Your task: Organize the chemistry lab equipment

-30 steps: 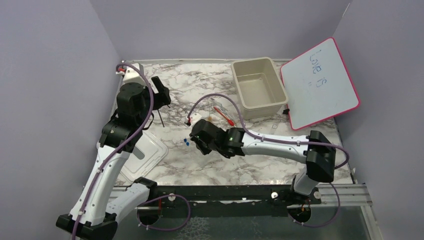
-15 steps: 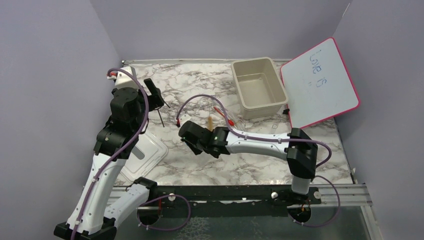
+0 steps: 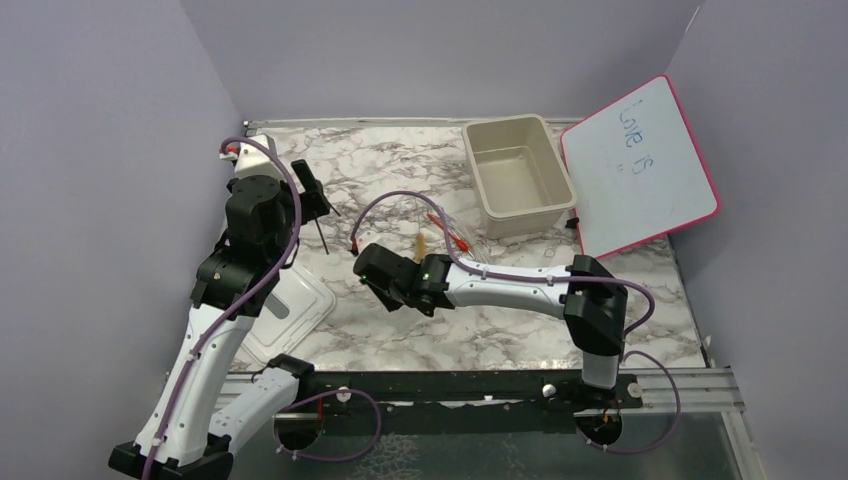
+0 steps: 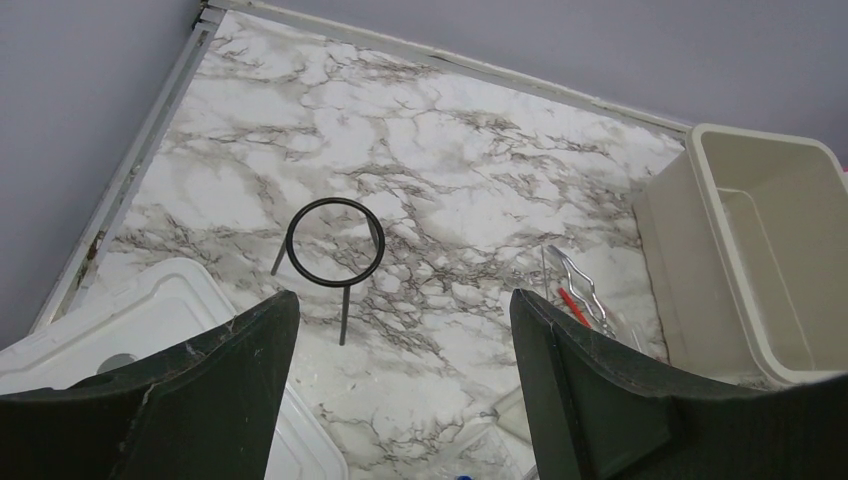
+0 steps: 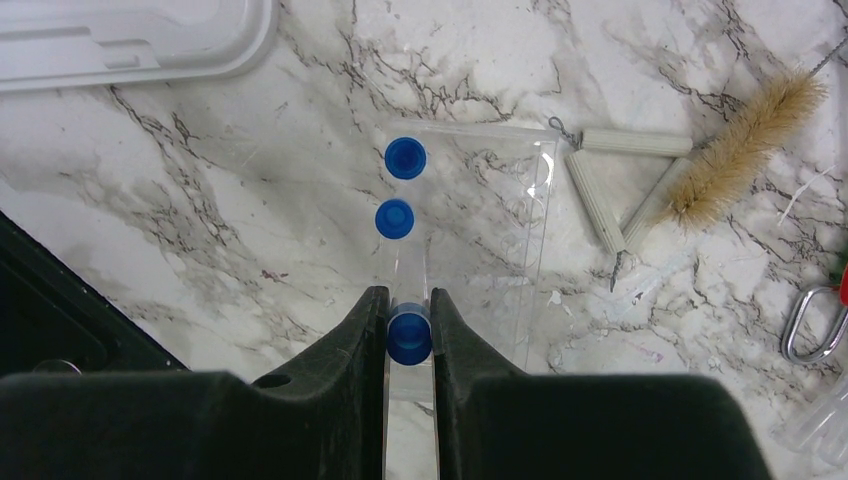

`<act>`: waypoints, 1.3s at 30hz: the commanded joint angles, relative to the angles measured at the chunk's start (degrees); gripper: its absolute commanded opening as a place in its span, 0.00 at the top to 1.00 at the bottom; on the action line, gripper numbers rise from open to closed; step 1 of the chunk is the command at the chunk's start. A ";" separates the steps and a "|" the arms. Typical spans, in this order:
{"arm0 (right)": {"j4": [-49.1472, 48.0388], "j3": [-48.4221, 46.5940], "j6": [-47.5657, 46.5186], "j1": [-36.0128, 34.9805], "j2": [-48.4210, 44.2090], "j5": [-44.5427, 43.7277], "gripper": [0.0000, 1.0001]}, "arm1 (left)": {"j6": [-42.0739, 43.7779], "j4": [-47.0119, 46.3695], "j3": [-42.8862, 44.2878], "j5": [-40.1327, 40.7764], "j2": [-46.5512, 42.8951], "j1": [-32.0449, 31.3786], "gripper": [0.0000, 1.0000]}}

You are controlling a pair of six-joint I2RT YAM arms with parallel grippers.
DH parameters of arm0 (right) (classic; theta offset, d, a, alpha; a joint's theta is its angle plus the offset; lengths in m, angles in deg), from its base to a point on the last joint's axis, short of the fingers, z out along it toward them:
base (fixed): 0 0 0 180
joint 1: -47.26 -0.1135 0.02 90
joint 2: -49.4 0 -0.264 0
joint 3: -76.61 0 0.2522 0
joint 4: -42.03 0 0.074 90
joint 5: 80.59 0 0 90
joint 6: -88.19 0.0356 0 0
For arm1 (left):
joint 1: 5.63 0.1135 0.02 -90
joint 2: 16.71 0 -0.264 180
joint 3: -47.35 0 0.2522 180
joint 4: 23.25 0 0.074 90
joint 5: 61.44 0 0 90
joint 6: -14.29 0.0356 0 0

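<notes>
My right gripper (image 5: 408, 300) is shut on a clear tube with a blue cap (image 5: 408, 335), held between its fingers just above the marble. Two more blue-capped tubes (image 5: 395, 218) stand ahead of it in a clear plastic rack (image 5: 490, 200). The tan-bristled brush (image 5: 745, 150) lies to the right, and the metal wire clamp (image 5: 810, 325) at the far right edge. My left gripper (image 4: 405, 305) is open and empty, above the black wire ring (image 4: 344, 310). The clamp (image 4: 580, 285) and the red-tipped dropper (image 4: 572, 305) lie beside the tub. The blue hexagonal-based piece is out of view.
The beige tub (image 3: 480, 170) stands at the back right, with the pink-framed whiteboard (image 3: 640, 165) leaning to its right. The white lid (image 3: 290, 310) lies at the front left, under my left arm. Beige sticks on a chain (image 5: 620, 180) lie next to the brush.
My right gripper has moved left over the blue-capped tubes, which it now hides in the top view. My left arm has drawn back slightly to the left.
</notes>
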 commanded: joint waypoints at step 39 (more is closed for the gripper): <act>8.22 -9.83 4.37 -0.34 6.90 1.66 0.54 | 1.68 0.38 -1.02 3.12 -1.93 -0.09 0.20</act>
